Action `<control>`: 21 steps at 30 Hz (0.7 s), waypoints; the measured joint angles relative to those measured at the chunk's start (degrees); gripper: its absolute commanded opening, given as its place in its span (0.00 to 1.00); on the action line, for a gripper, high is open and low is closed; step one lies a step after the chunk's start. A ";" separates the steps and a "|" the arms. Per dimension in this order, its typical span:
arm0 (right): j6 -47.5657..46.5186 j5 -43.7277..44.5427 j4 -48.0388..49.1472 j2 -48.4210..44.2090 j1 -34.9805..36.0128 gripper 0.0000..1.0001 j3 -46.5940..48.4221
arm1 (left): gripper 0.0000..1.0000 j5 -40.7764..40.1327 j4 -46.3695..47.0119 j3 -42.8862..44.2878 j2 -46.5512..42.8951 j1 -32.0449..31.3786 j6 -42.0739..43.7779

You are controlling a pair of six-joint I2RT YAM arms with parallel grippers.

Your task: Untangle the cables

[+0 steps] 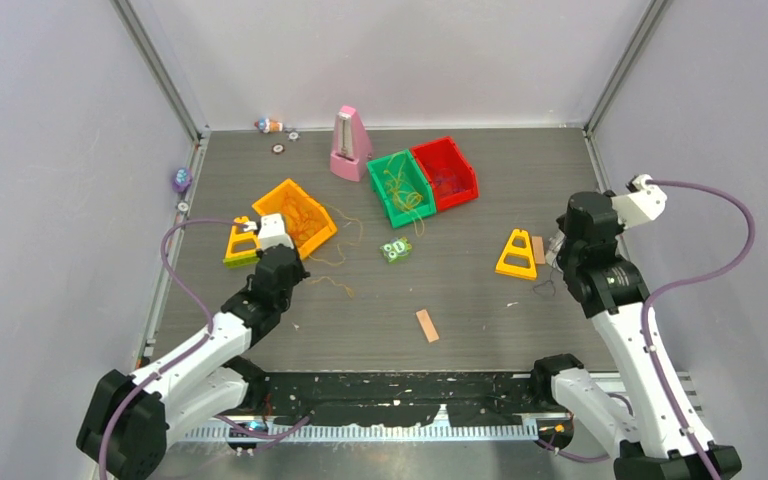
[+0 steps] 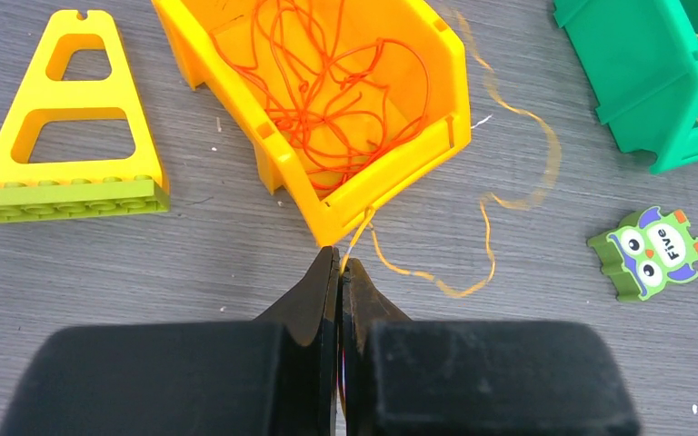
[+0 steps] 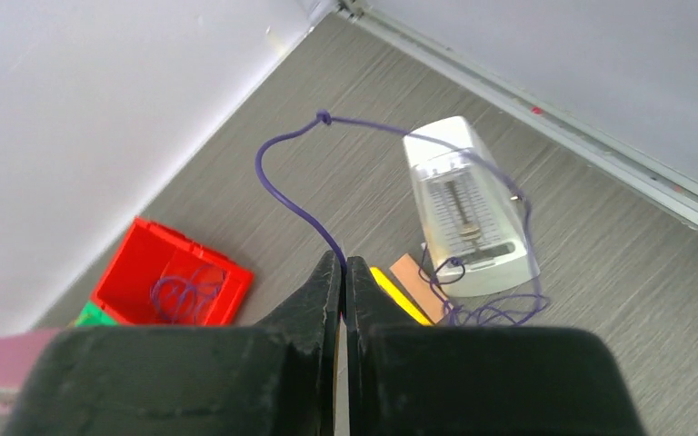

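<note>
My left gripper (image 2: 340,263) is shut on an orange cable (image 2: 486,241) right at the near corner of the orange bin (image 2: 400,173). That cable's loose end curls over the table to the right. More orange cable (image 2: 327,100) lies tangled inside the bin. A yellow-green cable (image 1: 400,185) sits in the green bin (image 1: 385,200). At the right, my raised right gripper (image 3: 344,263) is shut on a dark purple cable (image 3: 277,177). This cable arcs up through a knot, drapes over a white metronome-like box (image 3: 468,213) and bunches beside it. Another purple cable (image 3: 182,292) coils in the red bin (image 3: 123,277).
A pink metronome (image 1: 349,145) stands at the back. Yellow triangular bricks sit at the left (image 2: 77,127) and at the right (image 1: 516,255). A green owl block (image 2: 650,250) and a tan strip (image 1: 427,325) lie mid-table. Small items line the far left wall.
</note>
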 measured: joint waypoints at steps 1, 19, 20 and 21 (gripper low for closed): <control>-0.92 -1.18 0.42 0.59 0.00 0.05 0.46 | 0.00 0.11 0.02 0.00 0.17 0.00 0.04; -12.13 -33.97 9.53 8.24 -0.04 0.96 2.21 | 0.00 24.35 2.56 3.91 -5.11 -0.55 4.04; -13.22 -35.58 9.40 9.44 -0.04 0.95 2.16 | 0.00 24.94 1.25 5.75 -5.27 -0.79 3.93; -13.99 -37.33 9.46 10.60 -0.02 0.95 2.10 | 0.00 25.53 -0.11 7.89 -5.22 -1.14 3.87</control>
